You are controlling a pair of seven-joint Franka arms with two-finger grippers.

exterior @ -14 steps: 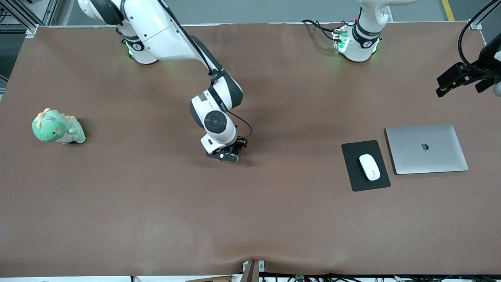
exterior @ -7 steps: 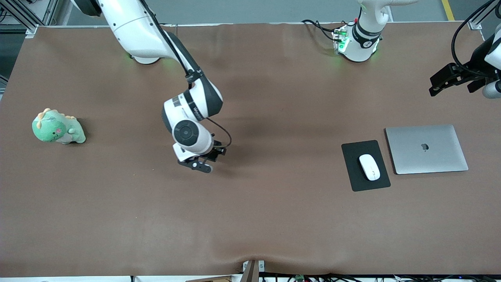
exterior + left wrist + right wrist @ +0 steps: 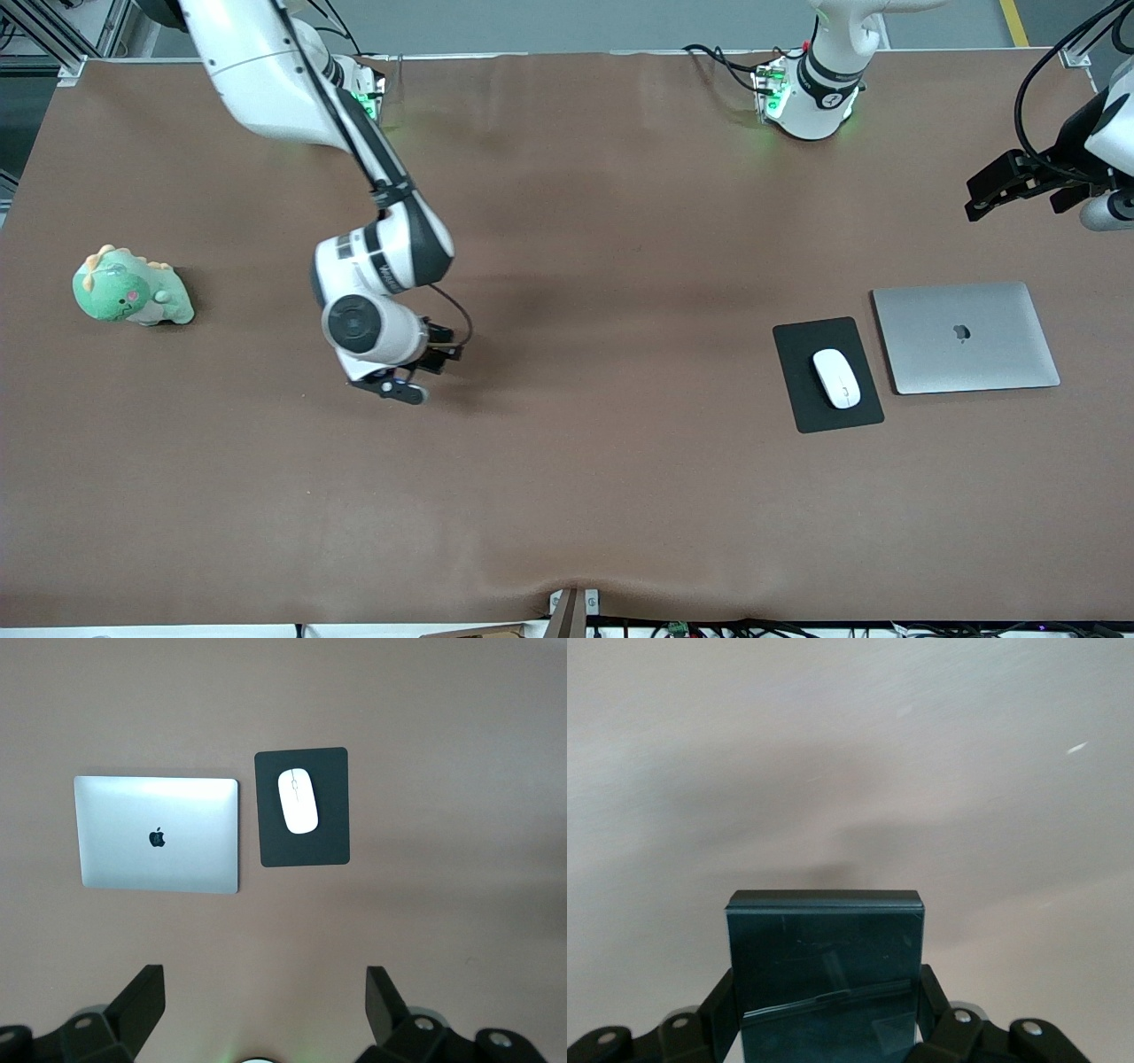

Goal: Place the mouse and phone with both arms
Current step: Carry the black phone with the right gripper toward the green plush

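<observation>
So the right gripper (image 3: pixel 416 377) has its jaws clamped on the black phone (image 3: pixel 826 979), up over the bare brown bench (image 3: pixel 567 496) between the green dino plush (image 3: pixel 131 289) and the mouse pad (image 3: pixel 827 374). The white mouse (image 3: pixel 836 377) sits on that black pad, right beside a closed silver laptop (image 3: pixel 966 337) with an Apple logo on the lid. The left gripper (image 3: pixel 266 1014) hangs high over the bench at the left arm's end, jaws wide apart, holding nothing.
</observation>
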